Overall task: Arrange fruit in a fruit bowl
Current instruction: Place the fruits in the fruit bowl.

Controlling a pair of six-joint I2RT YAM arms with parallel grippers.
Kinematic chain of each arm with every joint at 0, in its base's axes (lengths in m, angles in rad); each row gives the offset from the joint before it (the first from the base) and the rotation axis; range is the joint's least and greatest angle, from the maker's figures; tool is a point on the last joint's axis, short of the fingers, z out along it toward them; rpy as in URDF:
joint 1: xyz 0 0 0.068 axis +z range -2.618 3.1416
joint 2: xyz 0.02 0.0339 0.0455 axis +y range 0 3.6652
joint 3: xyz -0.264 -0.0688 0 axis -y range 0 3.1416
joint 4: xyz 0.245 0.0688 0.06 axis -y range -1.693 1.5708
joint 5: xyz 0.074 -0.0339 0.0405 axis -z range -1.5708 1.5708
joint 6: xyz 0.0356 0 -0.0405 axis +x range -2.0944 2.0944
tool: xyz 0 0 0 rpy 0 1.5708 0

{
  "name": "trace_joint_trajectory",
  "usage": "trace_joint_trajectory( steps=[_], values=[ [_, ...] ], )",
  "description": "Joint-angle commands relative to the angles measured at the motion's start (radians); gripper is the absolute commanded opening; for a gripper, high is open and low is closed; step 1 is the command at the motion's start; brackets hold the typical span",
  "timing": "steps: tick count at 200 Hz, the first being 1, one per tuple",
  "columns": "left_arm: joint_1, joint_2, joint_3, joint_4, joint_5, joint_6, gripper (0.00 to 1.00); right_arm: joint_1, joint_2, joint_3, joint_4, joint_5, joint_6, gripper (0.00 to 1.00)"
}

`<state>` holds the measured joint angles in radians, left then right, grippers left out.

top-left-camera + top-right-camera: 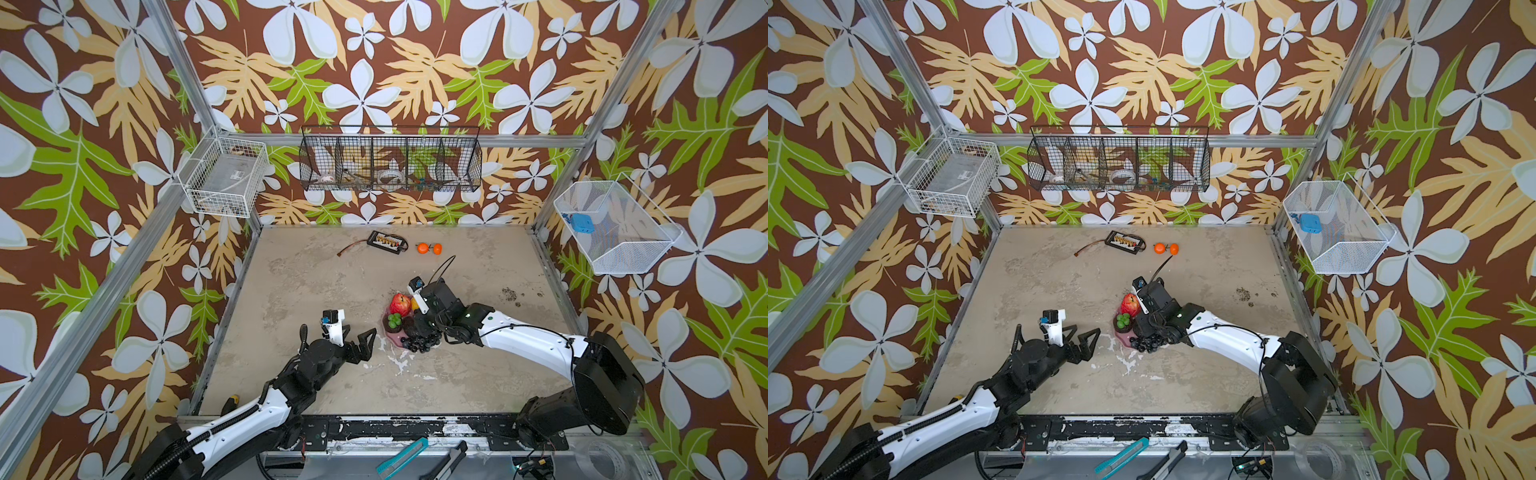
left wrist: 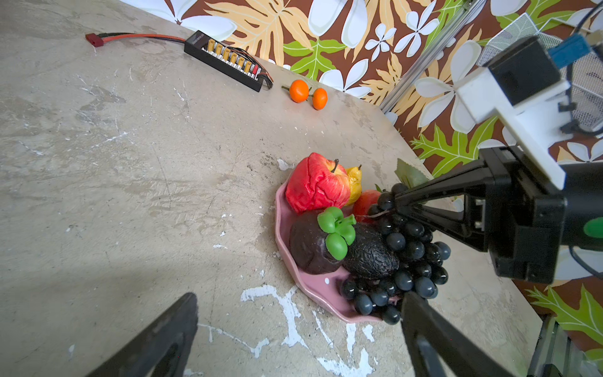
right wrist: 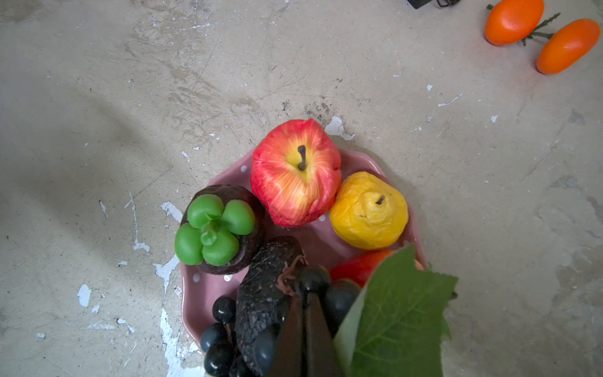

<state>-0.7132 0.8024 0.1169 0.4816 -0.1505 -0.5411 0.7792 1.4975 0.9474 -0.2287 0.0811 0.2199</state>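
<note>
Grape bunch (image 2: 408, 258): draped over fruit bowl (image 2: 283, 225) rim, partly outside. Right gripper (image 2: 393, 199): jaws pinched shut at bunch top, apparently on stem. Left gripper (image 1: 1086, 332): jaws wide, empty, beside bowl. Handling: shift bunch inward before release. Oranges (image 1: 423, 248): far desk (image 1: 311, 291), outstanding.

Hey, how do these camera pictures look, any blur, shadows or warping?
Top views: even light, frame posts splay outward. Left wrist: table's far edge bows, left gripper fingers blurred. Right wrist: apple sharp, grape bunch leaf soft, shadow across the table.
</note>
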Motion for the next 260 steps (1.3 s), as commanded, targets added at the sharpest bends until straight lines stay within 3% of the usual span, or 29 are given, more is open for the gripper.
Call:
trace_joint_trajectory(
  steps=[1, 31, 149, 260],
  values=[
    [0.001, -0.002, 0.006, 0.009, -0.006, 0.006, 0.98, 0.002, 0.01, 0.007, -0.008, 0.023, -0.003, 0.0],
    [0.001, -0.008, 0.004, 0.006, -0.009, 0.007, 0.98, 0.002, 0.006, 0.005, -0.015, 0.063, 0.001, 0.02],
    [0.001, -0.002, 0.004, 0.012, -0.009, 0.006, 0.98, 0.002, -0.073, 0.013, -0.063, 0.073, -0.024, 0.37],
    [0.001, 0.014, 0.004, 0.025, -0.003, 0.003, 0.98, -0.004, -0.09, -0.002, -0.07, 0.132, -0.025, 0.49]
  ],
)
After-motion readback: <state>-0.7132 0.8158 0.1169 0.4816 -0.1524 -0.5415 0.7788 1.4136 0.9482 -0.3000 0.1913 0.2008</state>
